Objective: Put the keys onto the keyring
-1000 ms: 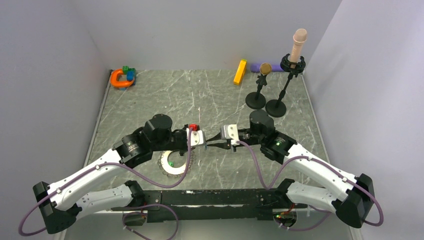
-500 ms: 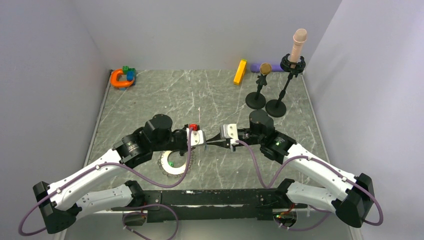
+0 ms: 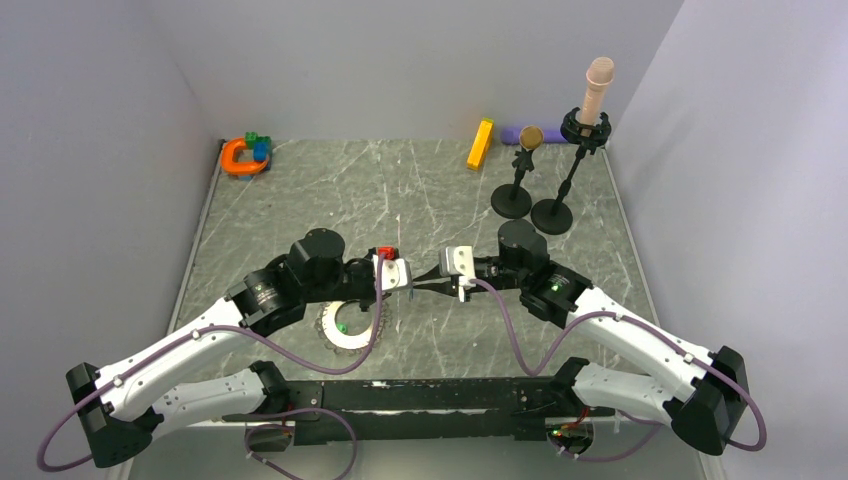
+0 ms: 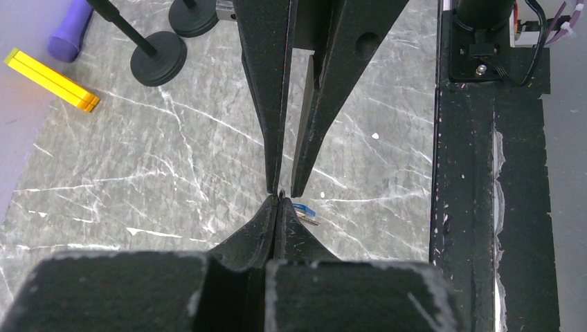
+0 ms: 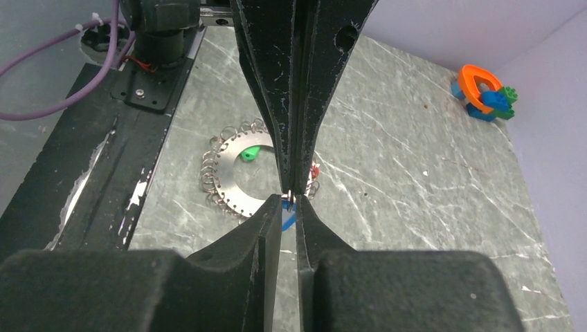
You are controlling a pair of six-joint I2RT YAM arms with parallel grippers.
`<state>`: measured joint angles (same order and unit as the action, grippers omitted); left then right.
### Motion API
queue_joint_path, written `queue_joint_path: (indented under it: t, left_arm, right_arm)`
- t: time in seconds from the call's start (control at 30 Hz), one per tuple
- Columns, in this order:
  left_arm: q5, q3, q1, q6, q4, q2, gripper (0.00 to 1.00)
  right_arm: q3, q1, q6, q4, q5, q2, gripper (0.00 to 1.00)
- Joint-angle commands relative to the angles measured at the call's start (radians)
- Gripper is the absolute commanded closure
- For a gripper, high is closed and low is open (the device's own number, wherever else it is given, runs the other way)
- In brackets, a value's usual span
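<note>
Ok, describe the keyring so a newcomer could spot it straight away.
Start at the black base bar along the near edge, then look beyond it, under the left arm. The keyring lies flat there: a silvery ring fringed with wire loops, a green key head at its inner rim, unlike the orange horseshoe toy in the far left corner.

I can read nothing here — no lettering, number, brand mark or sign shows legibly on any surface in my three views.
</note>
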<state>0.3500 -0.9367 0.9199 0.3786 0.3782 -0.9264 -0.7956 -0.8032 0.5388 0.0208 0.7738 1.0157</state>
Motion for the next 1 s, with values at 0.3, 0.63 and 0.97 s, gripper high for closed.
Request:
queue_joint_path:
  t: [0.3,0.63,0.97]
  left_arm:
    - [0.016,-0.004,0.008,-0.013,-0.073,0.024,1.00]
    - [0.014,-0.004,0.008,-0.010,-0.065,0.025,1.00]
    - [0.012,-0.008,0.008,-0.005,-0.060,0.007,1.00]
  right_arm:
    - [-0.007,-0.009,-0.026,-0.035,-0.031,0.001,0.81]
    - [0.000,-0.009,-0.046,-0.049,-0.039,-0.011,0.82]
    - [-0.011,-0.009,-0.031,-0.037,-0.014,-0.013,0.96]
